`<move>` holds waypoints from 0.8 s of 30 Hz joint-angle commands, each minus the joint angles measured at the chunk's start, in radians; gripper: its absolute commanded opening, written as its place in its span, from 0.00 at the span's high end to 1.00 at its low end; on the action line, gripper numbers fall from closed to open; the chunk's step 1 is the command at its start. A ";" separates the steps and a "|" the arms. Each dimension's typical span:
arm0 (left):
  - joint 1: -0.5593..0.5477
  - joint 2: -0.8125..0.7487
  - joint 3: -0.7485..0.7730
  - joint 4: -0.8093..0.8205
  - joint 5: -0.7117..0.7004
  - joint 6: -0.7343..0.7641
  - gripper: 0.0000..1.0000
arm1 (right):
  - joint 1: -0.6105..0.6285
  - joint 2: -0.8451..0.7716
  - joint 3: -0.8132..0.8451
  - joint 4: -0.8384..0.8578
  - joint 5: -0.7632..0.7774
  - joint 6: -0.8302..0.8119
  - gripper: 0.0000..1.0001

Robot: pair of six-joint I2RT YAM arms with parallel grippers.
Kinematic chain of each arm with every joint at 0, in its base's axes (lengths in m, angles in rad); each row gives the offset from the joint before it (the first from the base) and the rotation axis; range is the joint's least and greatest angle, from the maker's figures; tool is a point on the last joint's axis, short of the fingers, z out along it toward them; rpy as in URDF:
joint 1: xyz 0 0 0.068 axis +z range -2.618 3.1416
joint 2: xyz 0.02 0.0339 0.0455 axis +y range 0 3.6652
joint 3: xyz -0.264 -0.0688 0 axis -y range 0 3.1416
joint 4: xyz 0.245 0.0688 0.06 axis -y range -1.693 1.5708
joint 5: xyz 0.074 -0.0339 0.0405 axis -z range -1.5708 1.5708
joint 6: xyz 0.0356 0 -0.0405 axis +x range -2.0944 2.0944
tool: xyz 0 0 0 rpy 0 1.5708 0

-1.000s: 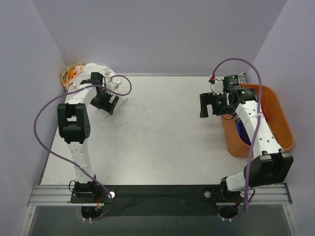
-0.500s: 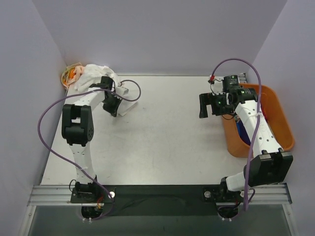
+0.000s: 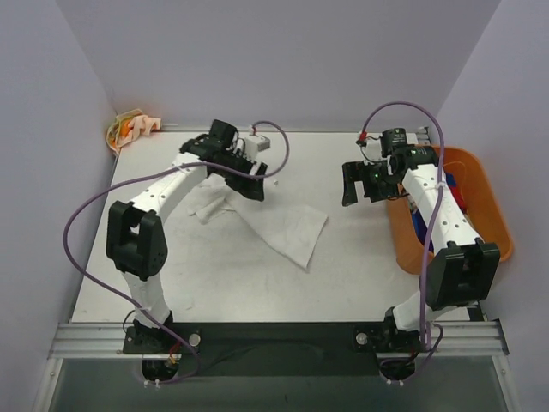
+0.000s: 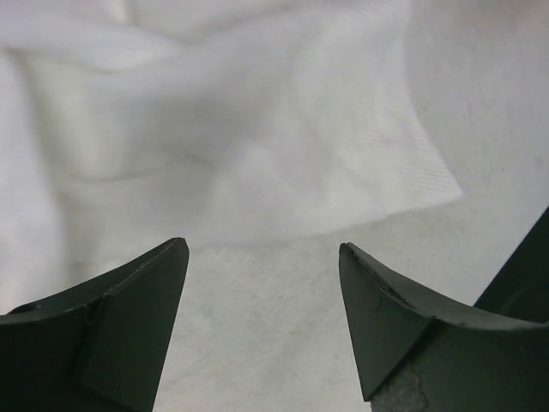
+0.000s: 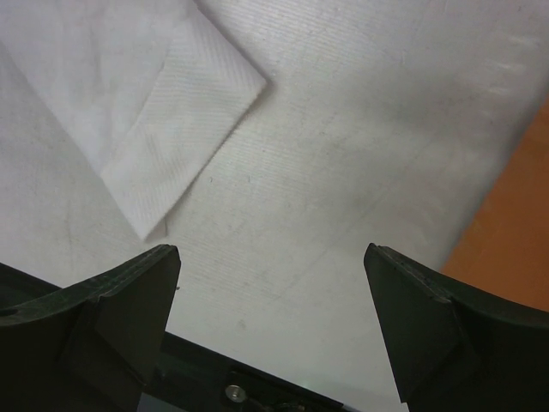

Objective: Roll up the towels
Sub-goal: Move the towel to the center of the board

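The large white towel (image 3: 274, 227) lies loosely spread and creased in the middle of the table. My left gripper (image 3: 255, 185) hovers over its back edge, open and empty. In the left wrist view the gripper (image 4: 262, 257) has bare table between its jaws, with the towel (image 4: 257, 129) just beyond the tips. My right gripper (image 3: 352, 184) is open and empty, to the right of the towel. In the right wrist view the gripper (image 5: 270, 257) is above bare table, and a folded towel corner (image 5: 146, 112) lies ahead on the left. The cream towel with orange blotches (image 3: 137, 129) is bunched in the back left corner.
An orange plastic bin (image 3: 489, 215) stands at the right edge of the table, with small coloured rolls (image 3: 419, 227) inside it. Its rim shows in the right wrist view (image 5: 515, 232). Purple walls close in the table on three sides. The right arm reaches alongside the bin.
My left gripper has swung right from the back left corner, and the white towel has come with it and now lies spread on the table. The right arm barely moved.
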 commanded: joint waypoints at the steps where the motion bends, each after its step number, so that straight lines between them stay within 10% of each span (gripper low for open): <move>1: 0.207 -0.059 0.032 0.056 0.057 -0.034 0.17 | 0.029 0.021 0.035 -0.038 -0.037 -0.001 0.07; 24: 0.423 0.082 -0.247 0.141 -0.063 0.187 0.22 | 0.621 0.297 -0.164 0.123 0.249 -0.101 0.19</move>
